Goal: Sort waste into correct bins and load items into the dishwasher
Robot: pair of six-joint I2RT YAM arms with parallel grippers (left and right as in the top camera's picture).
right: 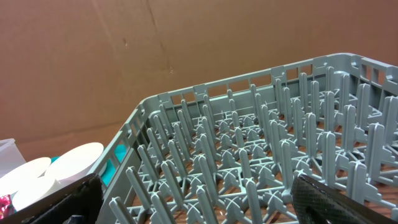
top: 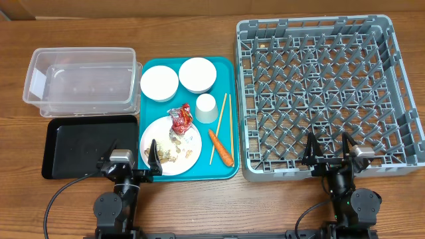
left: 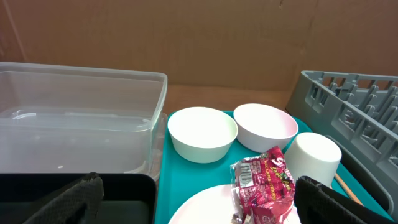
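Note:
A teal tray holds two white bowls point(top: 159, 83) point(top: 198, 74), a white cup point(top: 206, 108), chopsticks point(top: 222, 126), an orange carrot point(top: 220, 147) and a white plate point(top: 192, 154). The plate carries a red-and-silver wrapper point(top: 180, 119), peanut shells point(top: 167, 154) and crumbs. The clear tub point(top: 81, 81) and black tray point(top: 80, 145) lie at left, the grey dish rack point(top: 325, 93) at right. My left gripper point(top: 131, 156) is open and empty at the plate's near edge; the wrapper point(left: 264, 183) shows between its fingers. My right gripper point(top: 329, 151) is open and empty over the rack's near edge point(right: 249, 168).
The teal tray point(top: 149, 66) sits between the bins and the rack. A brown cardboard wall point(left: 199, 37) stands behind the table. Bare wooden tabletop point(top: 219, 206) runs along the front by the arm bases.

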